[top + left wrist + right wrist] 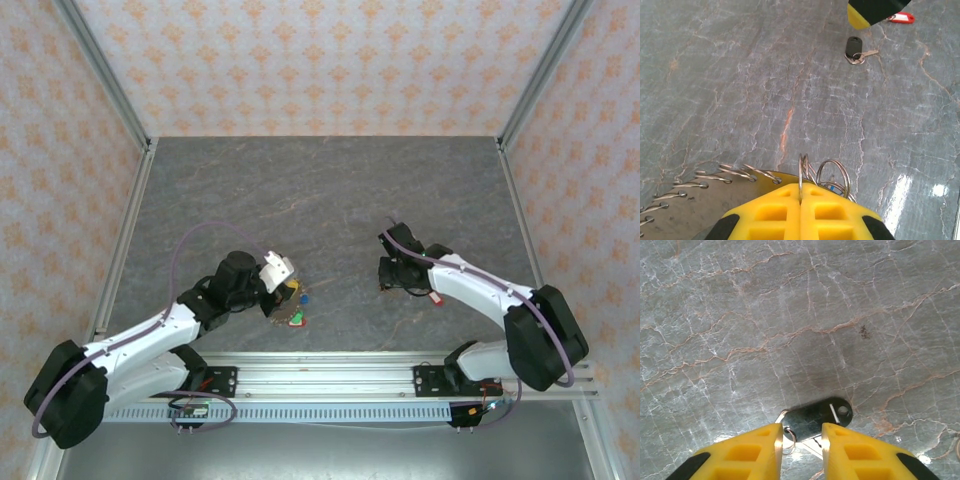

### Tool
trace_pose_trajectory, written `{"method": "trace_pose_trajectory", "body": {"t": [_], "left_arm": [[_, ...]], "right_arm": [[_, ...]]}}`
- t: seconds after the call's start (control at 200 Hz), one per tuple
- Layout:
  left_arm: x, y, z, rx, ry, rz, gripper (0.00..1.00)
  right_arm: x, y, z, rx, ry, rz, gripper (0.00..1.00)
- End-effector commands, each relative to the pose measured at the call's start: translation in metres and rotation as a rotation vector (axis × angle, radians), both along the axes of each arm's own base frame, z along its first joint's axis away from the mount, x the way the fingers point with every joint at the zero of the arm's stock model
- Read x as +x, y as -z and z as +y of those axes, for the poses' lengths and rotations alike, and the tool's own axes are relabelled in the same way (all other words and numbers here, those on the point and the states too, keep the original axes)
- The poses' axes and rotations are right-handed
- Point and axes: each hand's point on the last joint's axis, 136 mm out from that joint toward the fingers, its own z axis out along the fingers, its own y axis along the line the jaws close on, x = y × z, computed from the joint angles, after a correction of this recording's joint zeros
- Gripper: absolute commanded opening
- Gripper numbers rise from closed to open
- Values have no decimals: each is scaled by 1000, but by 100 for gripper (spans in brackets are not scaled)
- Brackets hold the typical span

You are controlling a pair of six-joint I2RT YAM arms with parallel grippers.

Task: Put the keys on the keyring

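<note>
Roughly, by view.

Top: left gripper [276, 287] near-left at keyring [272, 315]. Green, blue and yellow tags [296, 320] bunched there, prob. threaded, too small to confirm. Red-tag key [436, 297] loose beside right gripper [392, 272].

Left wrist: pincer clamped on keyring wire.

Right wrist: jaws apart, straddling black-tag key [815, 417], flat on table [790, 315], not gripped.

Left to do: black, red.

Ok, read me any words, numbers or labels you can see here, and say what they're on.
No text can be read.
black key tag: only a small white mark, no letters.
red key tag: white insert, too small to read.
</note>
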Motion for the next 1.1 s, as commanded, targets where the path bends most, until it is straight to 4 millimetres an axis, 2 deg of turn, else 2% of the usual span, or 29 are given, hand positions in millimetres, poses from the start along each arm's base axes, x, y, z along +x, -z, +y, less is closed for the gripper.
{"method": "trace_pose_trajectory", "body": {"t": [0.0, 0.055, 0.27, 0.551, 0.666, 0.916, 1.096], "left_arm": [[-4, -18, -8, -47, 57, -60, 0], [-5, -21, -10, -62, 65, -65, 0], [-6, -23, -11, -73, 71, -71, 0], [-6, -23, -10, -72, 70, -73, 0], [-7, -23, -9, -73, 67, -73, 0], [-7, -23, -9, -76, 65, -75, 0], [-7, -23, -10, -78, 65, -73, 0]], "right_arm": [[-4, 13, -17, -33, 28, 59, 27], [-3, 17, -16, -24, 13, 80, 27], [-4, 23, 12, 81, -60, 134, 25], [-9, 38, 17, 76, -63, 194, 21], [-11, 37, 19, 82, -70, 196, 17], [-8, 24, 27, 130, -72, 155, 20], [-10, 29, 30, 136, -76, 173, 21]]}}
